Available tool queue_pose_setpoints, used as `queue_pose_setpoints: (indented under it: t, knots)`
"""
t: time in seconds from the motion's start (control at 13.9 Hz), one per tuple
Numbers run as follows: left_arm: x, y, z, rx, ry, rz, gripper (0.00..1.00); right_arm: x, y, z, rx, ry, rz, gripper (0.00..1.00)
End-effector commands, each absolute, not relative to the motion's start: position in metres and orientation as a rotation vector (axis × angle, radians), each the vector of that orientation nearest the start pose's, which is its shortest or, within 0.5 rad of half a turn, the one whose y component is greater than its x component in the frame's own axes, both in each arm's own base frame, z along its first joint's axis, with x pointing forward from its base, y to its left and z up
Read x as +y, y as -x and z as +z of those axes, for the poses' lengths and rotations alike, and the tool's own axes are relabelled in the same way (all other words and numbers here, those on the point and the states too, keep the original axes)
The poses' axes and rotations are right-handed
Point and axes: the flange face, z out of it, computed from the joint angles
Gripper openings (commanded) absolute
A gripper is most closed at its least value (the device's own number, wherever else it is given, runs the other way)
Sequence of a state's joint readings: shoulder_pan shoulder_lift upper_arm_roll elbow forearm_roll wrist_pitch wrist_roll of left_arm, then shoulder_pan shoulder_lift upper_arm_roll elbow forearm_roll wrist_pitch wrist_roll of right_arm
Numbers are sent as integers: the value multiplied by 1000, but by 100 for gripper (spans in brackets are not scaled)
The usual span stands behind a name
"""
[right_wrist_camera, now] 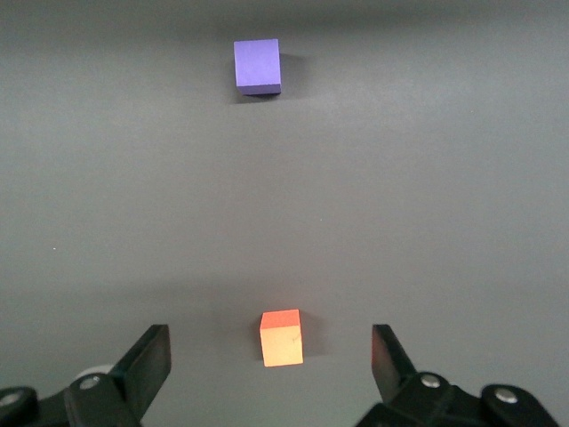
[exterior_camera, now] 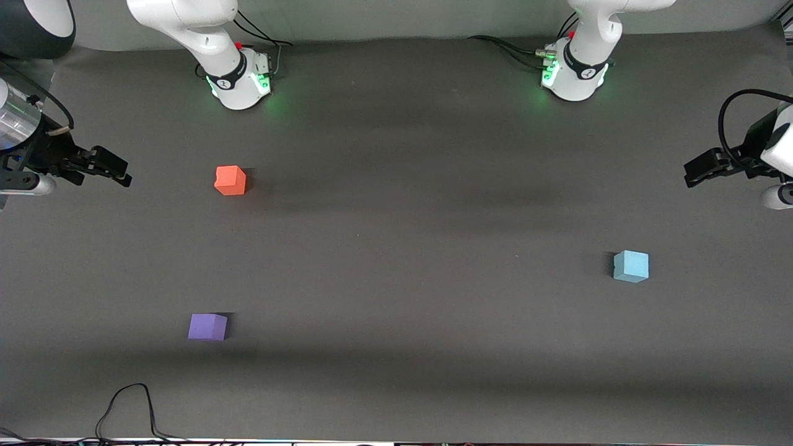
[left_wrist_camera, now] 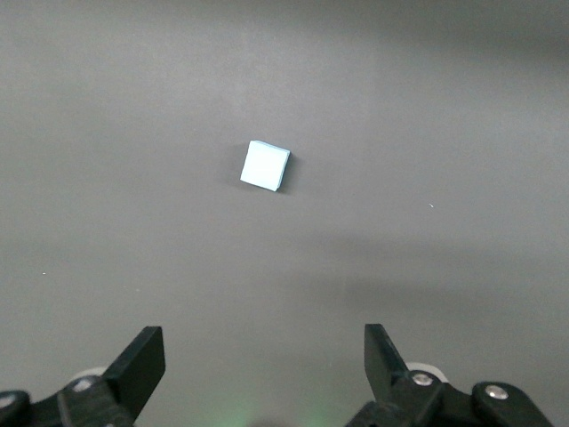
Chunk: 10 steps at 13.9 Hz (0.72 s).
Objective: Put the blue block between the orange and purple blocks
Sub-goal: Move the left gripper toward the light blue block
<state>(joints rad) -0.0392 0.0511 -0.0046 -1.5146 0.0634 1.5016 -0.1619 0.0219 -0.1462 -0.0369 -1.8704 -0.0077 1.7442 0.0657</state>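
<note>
Front view gives us the count: three cubes on the dark table (exterior_camera: 396, 384), one of each colour, and two arms. One blue block (exterior_camera: 631, 266) sits alone toward the left arm's end of the table. One orange block (exterior_camera: 230, 180) and one purple block (exterior_camera: 208, 326) lie toward the right arm's end, well apart from each other, the purple one nearer to the front camera, with bare mat between them. The blue block is well apart from both.

Now the pincers. The left gripper (exterior_camera: 697, 171) hangs at the left arm's end of the table, and its wrist view shows the fingers (left_wrist_camera: 142, 360) spread wide with nothing between them; the blue block (left_wrist_camera: 265, 165) lies on the mat well clear of the tips, untouched. The right gripper (exterior_camera: 118, 170) hangs at the right arm's end of the table, fingers (right_wrist_camera: 149, 360) just as wide and holding nothing. In its wrist view the orange block (right_wrist_camera: 281, 338) sits on the mat between the two spread fingertips but below them, touching neither, and the purple block (right_wrist_camera: 258, 66) lies farther off. One loose black cable (exterior_camera: 127, 406) curls along the table's edge nearest the front camera.
</note>
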Motion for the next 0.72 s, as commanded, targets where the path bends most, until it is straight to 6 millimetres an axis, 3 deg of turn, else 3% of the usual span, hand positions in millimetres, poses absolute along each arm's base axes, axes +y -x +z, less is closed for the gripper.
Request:
queue_pose_setpoints:
  t: [0.0, 0.22, 0.36, 0.5, 0.65]
  knots:
    - [-7, -561, 619, -200, 3054, 140, 100, 8, -514, 579, 52, 3125, -18, 100]
    - [18, -566, 608, -199, 3055, 178, 100, 14, -509, 571, 49, 3126, 59, 100]
    - [27, -586, 581, -141, 3057, 205, 100, 24, -510, 565, 11, 3130, 75, 100]
    - [61, -600, 556, -144, 3080, 259, 100, 20, -511, 560, 20, 3141, 73, 100]
    - [75, -615, 527, -111, 3105, 269, 100, 18, -510, 562, 8, 3170, 61, 100]
